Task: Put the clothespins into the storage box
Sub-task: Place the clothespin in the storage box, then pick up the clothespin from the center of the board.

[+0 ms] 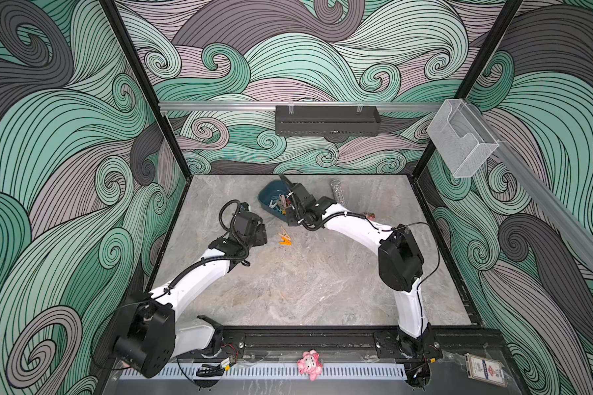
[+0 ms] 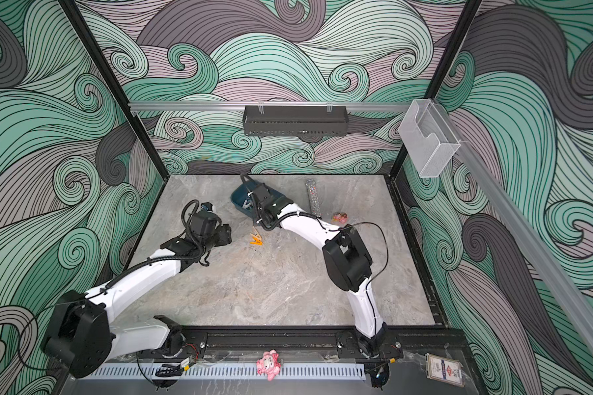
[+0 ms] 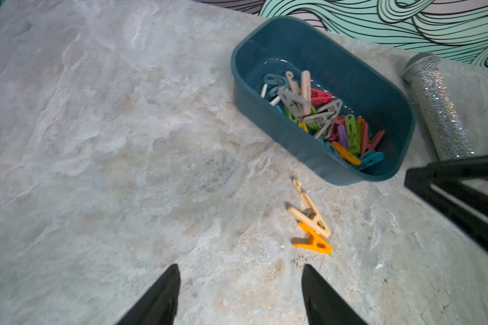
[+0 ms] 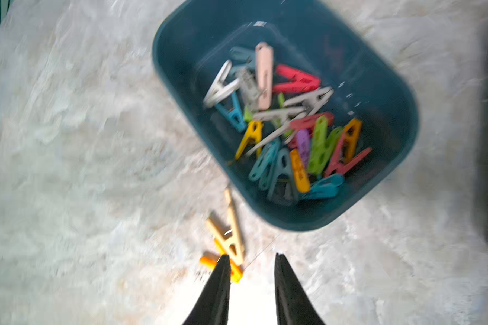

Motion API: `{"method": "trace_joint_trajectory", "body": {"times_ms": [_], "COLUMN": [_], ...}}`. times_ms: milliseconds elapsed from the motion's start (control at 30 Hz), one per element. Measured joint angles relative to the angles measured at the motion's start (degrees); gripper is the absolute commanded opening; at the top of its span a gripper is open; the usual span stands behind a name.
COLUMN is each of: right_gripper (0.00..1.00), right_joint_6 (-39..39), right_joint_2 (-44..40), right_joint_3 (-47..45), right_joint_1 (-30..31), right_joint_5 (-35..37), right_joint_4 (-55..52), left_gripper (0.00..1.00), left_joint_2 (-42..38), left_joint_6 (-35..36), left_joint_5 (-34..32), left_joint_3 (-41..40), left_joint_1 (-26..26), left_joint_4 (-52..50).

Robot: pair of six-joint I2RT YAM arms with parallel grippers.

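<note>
- Most clothespins (image 3: 321,118) already lie inside the storage box (image 1: 267,192), which sits just above centre in both top views.
- Two are left out on the table (image 1: 305,290), touching each other just below the box: a beige clothespin (image 3: 310,211) and an orange clothespin (image 3: 313,243).
- Your left gripper (image 3: 240,270) stands wide open and empty, near the pair.
- Your right gripper (image 4: 251,256) is narrowly parted with nothing between its jaws, close to the box and the pair.
- Judge the task nearly complete: two pick-ups are outstanding.
</note>
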Motion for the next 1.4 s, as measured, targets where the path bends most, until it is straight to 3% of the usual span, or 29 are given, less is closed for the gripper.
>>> {"method": "trace_joint_trajectory", "body": {"times_ms": [267,433,867,1200,1400], "right_gripper": [0.31,0.31,0.26,0.24,0.11], "right_joint_6": [-3.0,-3.8,-3.8,-3.5,-3.2], "right_joint_2": [6.3,10.6,15.0,22.7,22.9], "right_joint_3": [2.8,5.4,15.1,20.0,20.9], "right_joint_1": [2.9,3.0,0.6,0.2,0.1], "right_joint_5": [-4.0,-4.2,-1.6,-0.9,-0.7], "right_joint_4": [-3.1,-4.6,-7.1,-8.3,-8.8], "left_gripper": [0.72,0.72,0.71,0.71,0.71], "left_joint_2": [-12.7,-16.6,-8.3,-7.2,-7.2], "left_joint_6": [-5.2,-5.6,-5.2,-4.7,-4.5], "left_joint_5": [-4.8,-5.1,0.0,1.6,2.3], "left_joint_3": [-12.8,-15.2,-11.0,-10.2,-10.2], "left_joint_1": [0.0,0.0,0.0,0.0,0.0], "left_joint_4": [-2.7,-2.4,-1.7,-1.6,-1.5]}}
